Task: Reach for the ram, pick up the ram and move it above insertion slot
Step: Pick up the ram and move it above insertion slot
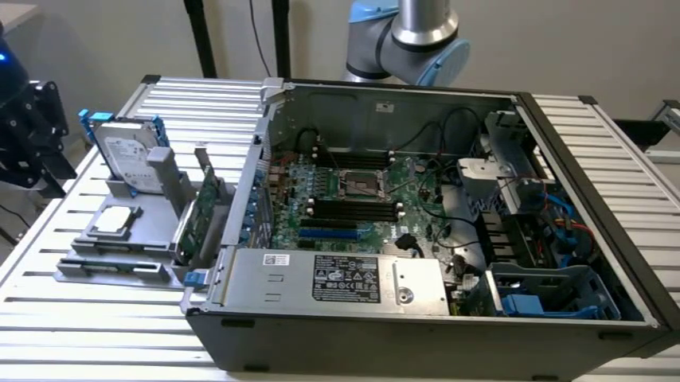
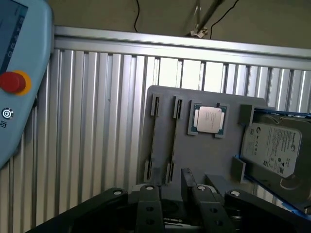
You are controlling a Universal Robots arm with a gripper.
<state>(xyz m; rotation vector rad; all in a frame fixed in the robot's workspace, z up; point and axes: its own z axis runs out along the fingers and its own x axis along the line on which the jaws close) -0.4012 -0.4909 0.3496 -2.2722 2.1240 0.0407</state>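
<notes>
While it hangs above the grey holder, end effector spread open, gripping nothing

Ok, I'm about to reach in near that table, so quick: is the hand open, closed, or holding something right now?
Hand: open, holding nothing.

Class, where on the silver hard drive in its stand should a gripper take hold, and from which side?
Probably pinch the hard drive across its flat faces at the free top edge, coming from above: it stands on edge in the grey stand, with blue rails along its sides.
</notes>
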